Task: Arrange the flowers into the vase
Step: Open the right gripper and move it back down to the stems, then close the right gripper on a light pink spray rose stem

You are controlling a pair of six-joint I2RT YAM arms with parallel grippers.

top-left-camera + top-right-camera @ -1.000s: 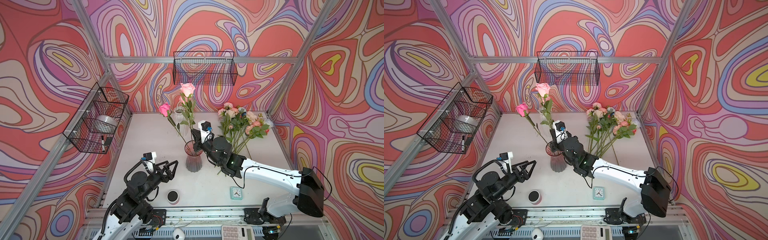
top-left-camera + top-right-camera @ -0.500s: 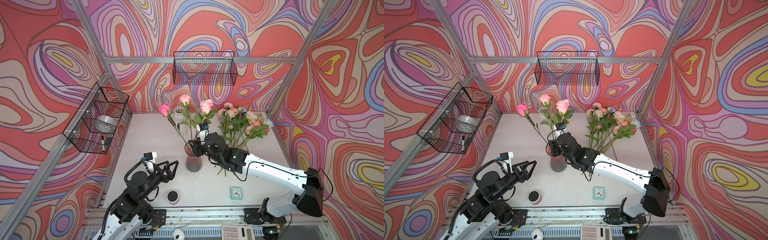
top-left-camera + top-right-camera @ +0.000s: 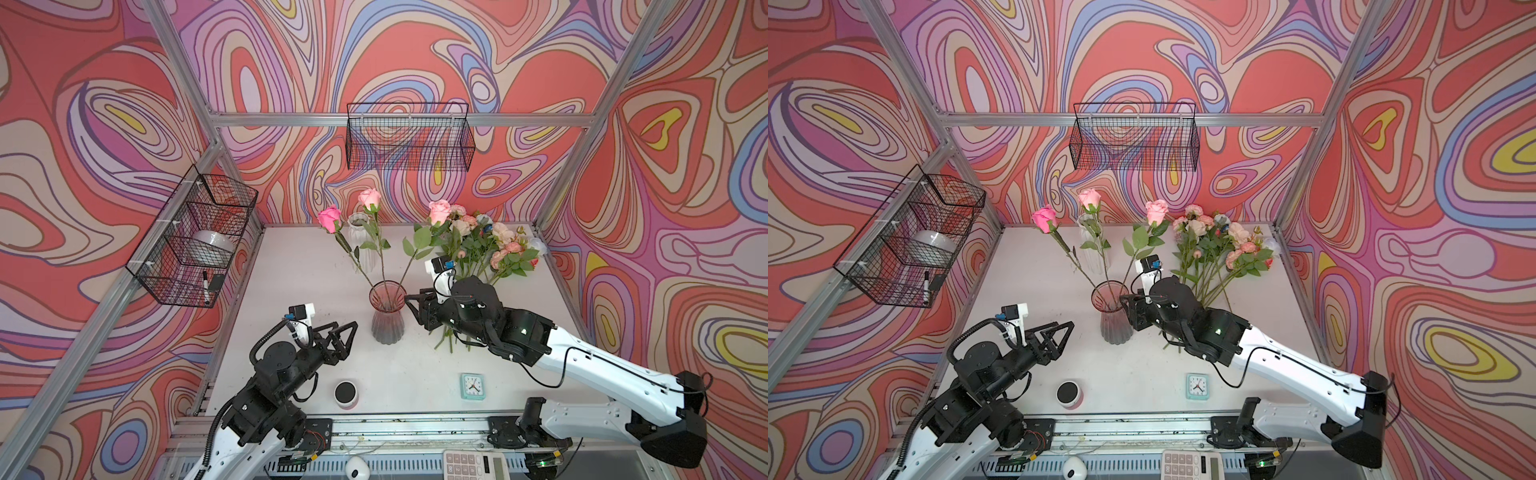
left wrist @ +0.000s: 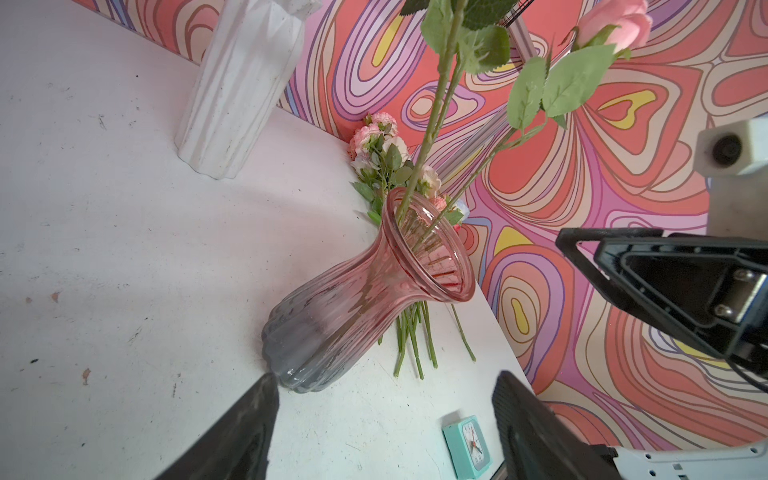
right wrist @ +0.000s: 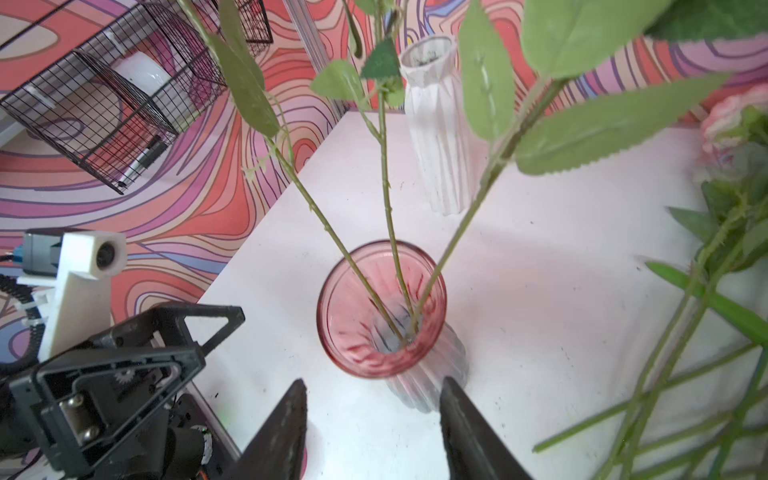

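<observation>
Three pink roses [image 3: 369, 198] stand in the pink glass vase [image 3: 387, 313]. Other flowers [image 3: 486, 245] lie bunched near it, stems partly hidden behind the right gripper [image 3: 410, 306], which hangs parted and empty beside the rim. Left gripper [image 3: 346, 332]: wide, empty. Clock [image 3: 472, 385] numerals unreadably small; calculator [image 3: 473, 465] cut off.

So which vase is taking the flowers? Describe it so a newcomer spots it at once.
On the white tabletop, look near the middle. A ribbed pink glass vase stands there holding three long-stemmed pink roses. Unlike the opaque white faceted vase behind it, it is see-through, with a flared rim.
</observation>
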